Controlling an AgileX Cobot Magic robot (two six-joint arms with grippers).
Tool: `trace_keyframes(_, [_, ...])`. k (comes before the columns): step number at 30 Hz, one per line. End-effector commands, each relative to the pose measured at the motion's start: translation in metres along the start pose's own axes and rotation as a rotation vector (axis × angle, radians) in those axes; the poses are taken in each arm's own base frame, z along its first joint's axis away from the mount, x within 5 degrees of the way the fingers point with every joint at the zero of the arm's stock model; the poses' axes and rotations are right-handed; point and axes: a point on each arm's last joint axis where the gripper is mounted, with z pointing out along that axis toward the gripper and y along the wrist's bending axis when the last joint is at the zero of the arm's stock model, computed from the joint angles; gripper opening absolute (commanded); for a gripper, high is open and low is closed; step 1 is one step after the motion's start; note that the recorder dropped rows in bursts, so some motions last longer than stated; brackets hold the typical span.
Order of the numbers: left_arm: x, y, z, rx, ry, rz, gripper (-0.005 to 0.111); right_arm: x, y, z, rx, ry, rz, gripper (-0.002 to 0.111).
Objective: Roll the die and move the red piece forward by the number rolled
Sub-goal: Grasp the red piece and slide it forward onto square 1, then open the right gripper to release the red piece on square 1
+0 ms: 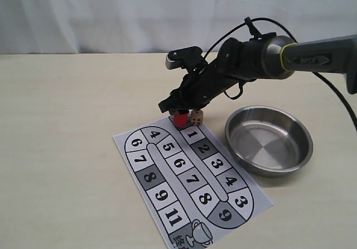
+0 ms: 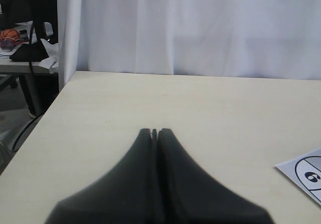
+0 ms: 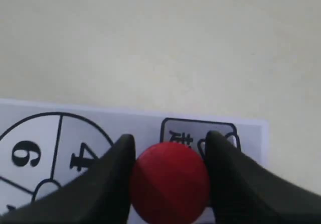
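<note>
We see the right pincer (image 1: 176,114) reaching in from the right side of the exterior view, tilted down toward the far end of the paper game board (image 1: 167,190). Its two dark fingers (image 3: 116,170) press against either side of the red piece (image 3: 169,183), so it is closed on that piece. The red piece (image 1: 180,119) stands upright at the far edge of the board, just beside the square marked 1. We cannot tell whether its base touches the paper or sits a little above it.

The die (image 1: 196,116) lies just to the right of the red piece in the exterior view, at the same far edge of the board and free of the pincer. Dark pips show on its faces, with four on the face toward the camera.

A round steel bowl (image 1: 269,140) sits on the bench (image 1: 67,120) near the right side of the board, apart from the die.

In the left wrist view the left pincer (image 2: 154,132) is closed with nothing between its fingers, which meet along a thin line. It hangs over bare bench, and one corner of the board with a 6 on it shows at the edge. A white curtain (image 2: 200,28) hangs behind the bench.
</note>
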Motion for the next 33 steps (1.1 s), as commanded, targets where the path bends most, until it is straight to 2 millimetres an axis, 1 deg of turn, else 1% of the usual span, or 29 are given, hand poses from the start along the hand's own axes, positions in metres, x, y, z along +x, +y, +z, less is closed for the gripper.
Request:
trace_keyframes(1, [0.0,0.0,0.0,0.001,-0.011,-0.004,0.0,-0.01,0.004,-0.029,-0.008,0.012,-0.054,0.004])
trace_keyframes(4, [0.0,0.0,0.0,0.001,-0.011,-0.004,0.0,-0.011,0.007,-0.038,-0.018,0.015,-0.054,0.004])
trace_keyframes(7, [0.0,0.0,0.0,0.001,-0.011,-0.004,0.0,-0.006,0.006,-0.04,0.007,-0.012,-0.043,0.004])
trace_keyframes(9, [0.0,0.0,0.0,0.001,-0.011,-0.004,0.0,0.002,0.003,-0.039,0.042,-0.046,-0.035,0.004])
trace_keyframes(10, [0.0,0.0,0.0,0.001,-0.011,-0.004,0.0,0.008,0.002,-0.037,0.054,-0.048,-0.029,0.004])
trace_keyframes(13, [0.0,0.0,0.0,0.001,-0.011,-0.004,0.0,0.018,0.0,-0.034,0.079,-0.057,-0.024,0.004])
trace_keyframes(20, [0.0,0.0,0.0,0.001,-0.011,-0.004,0.0,0.023,0.001,-0.033,0.067,-0.026,-0.024,0.004])
trace_keyframes(25, [0.0,0.0,0.0,0.0,-0.003,-0.004,0.0,0.022,0.001,-0.033,0.068,-0.029,-0.024,0.004])
trace_keyframes(28, [0.0,0.0,0.0,0.0,-0.003,-0.004,0.0,0.027,-0.001,-0.024,0.068,-0.01,-0.017,0.004])
trace_keyframes(31, [0.0,0.0,0.0,0.0,-0.003,-0.004,0.0,0.035,-0.003,-0.011,0.067,0.022,-0.01,0.004])
trace_keyframes(33, [0.0,0.0,0.0,0.0,-0.003,-0.004,0.0,0.038,-0.004,-0.006,0.064,0.037,-0.008,0.004])
